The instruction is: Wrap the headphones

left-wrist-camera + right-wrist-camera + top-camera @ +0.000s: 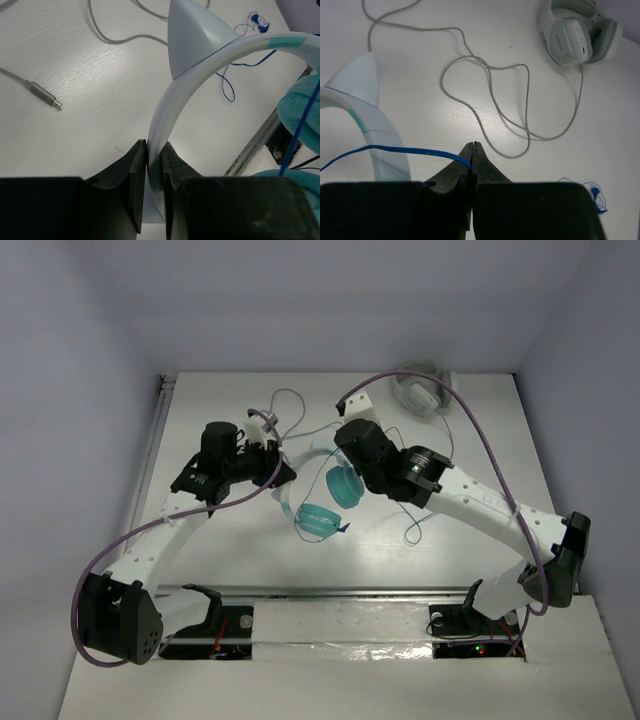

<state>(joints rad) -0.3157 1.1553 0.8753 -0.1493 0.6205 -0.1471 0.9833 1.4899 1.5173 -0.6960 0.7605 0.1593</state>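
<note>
The headphones (pixel 335 500) hang tilted above the table middle, with two teal ear cups (pixel 300 110) and a white headband (pixel 200 65). My left gripper (pixel 154 145) is shut on the headband's middle; in the top view it (pixel 283 472) sits just left of the band. My right gripper (pixel 474 145) is shut on the thin blue cable (pixel 395 148), which runs left toward the headband (pixel 375 125). From above, the right gripper (pixel 342 443) is right behind the ear cups. The cable's loose end (pixel 592 192) lies coiled on the table.
Grey-white headphones (pixel 420 390) lie at the back right, and their grey cable (pixel 490 85) loops across the table toward a metal plug (pixel 44 95). A rail (pixel 350 592) runs along the table's near edge.
</note>
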